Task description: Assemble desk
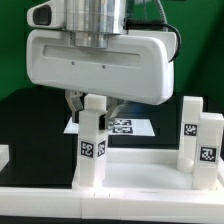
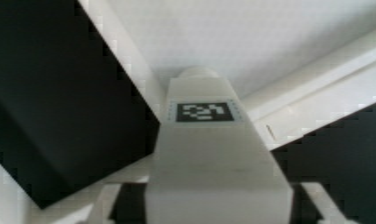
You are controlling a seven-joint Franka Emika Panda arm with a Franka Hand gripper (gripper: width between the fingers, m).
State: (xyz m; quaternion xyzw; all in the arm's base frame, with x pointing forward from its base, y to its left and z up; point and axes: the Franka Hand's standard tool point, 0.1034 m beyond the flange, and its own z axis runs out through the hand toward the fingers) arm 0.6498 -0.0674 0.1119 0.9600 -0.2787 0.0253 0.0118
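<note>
Hand (image 1: 92,103) pointing down, fingers (image 1: 74,103) closed on something upright.

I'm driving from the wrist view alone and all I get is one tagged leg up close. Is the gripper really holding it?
Observer: Yes. In the exterior view the gripper is shut on the top of the held leg, which stands upright.
Operator: Where is its foot?
Observer: Down at the tabletop, near the corner on the exterior view's left; whether it sits in a socket I cannot tell.
Operator: Any other legs around?
Observer: Two more legs stand upright at the exterior view's right.
Operator: What lies behind?
Observer: The marker board, flat on the black table beyond the held leg.
</note>
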